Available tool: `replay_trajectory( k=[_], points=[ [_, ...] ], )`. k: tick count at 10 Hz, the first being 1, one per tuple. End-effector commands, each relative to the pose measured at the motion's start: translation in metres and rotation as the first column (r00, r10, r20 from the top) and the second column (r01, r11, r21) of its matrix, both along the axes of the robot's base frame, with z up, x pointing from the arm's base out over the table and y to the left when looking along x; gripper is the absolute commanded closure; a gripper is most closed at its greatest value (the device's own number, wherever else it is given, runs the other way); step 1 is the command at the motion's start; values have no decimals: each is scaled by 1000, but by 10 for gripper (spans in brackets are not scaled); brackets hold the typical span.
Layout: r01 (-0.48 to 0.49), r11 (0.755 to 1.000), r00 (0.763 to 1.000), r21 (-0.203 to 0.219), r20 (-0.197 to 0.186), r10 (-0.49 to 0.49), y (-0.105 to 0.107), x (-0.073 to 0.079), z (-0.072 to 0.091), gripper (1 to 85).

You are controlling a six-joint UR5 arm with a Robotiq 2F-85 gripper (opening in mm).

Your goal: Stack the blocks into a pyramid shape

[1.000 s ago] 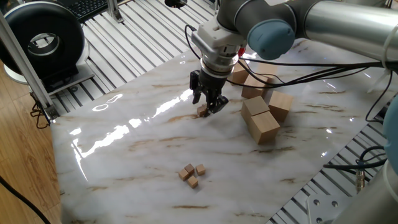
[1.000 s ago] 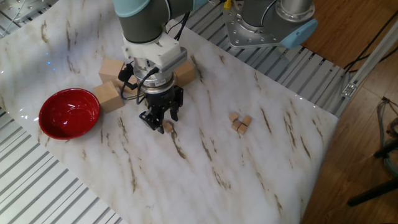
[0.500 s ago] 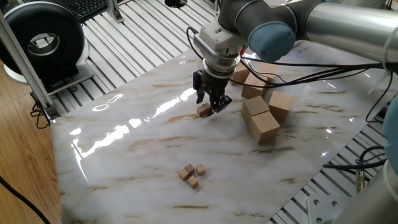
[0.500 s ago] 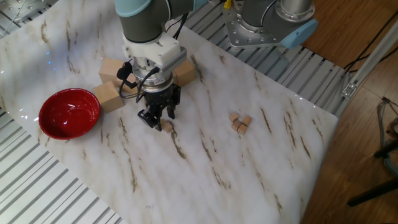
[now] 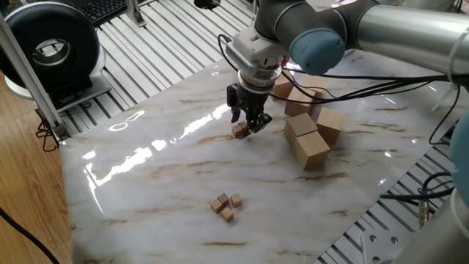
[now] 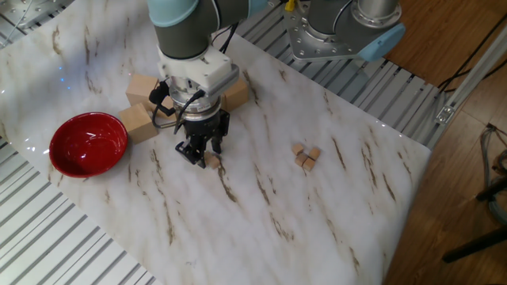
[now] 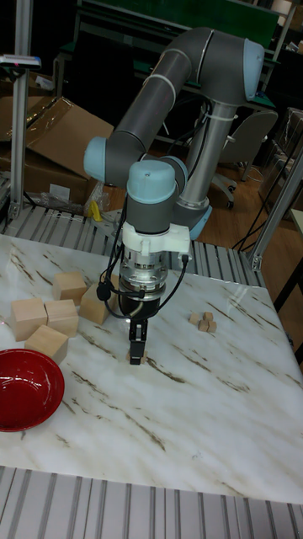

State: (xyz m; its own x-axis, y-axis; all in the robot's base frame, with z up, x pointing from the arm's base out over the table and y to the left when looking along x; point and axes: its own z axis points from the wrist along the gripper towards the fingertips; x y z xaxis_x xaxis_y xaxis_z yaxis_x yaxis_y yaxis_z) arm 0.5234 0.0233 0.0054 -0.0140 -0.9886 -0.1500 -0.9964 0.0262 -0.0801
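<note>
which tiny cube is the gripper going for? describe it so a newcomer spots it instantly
Start at the cluster of large pale wooden blocks on the marble table. Beside it, toward the table's middle, the gripper points straight down. The lone tiny tan cube sits at its fingertips; whether it is gripped is unclear. Unlike the other four tiny cubes, huddled together well away, it sits alone and is far smaller than the big blocks.

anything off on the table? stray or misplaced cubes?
One tiny cube sits alone at the gripper, well apart from the other four tiny cubes, which lie clustered flat, unstacked. No spill or damage visible.
</note>
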Motion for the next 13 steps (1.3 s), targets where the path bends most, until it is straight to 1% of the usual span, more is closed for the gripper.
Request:
replay_trajectory(
  k=[1, 10, 13],
  points=[
    [22, 1000, 1000, 7, -2, -22, 1, 1, 0, 427],
    [60, 998, 998, 14, -6, -60, 2, 2, 0, 573],
    [59, 998, 998, 14, -5, -59, 2, 2, 0, 590]
  ],
)
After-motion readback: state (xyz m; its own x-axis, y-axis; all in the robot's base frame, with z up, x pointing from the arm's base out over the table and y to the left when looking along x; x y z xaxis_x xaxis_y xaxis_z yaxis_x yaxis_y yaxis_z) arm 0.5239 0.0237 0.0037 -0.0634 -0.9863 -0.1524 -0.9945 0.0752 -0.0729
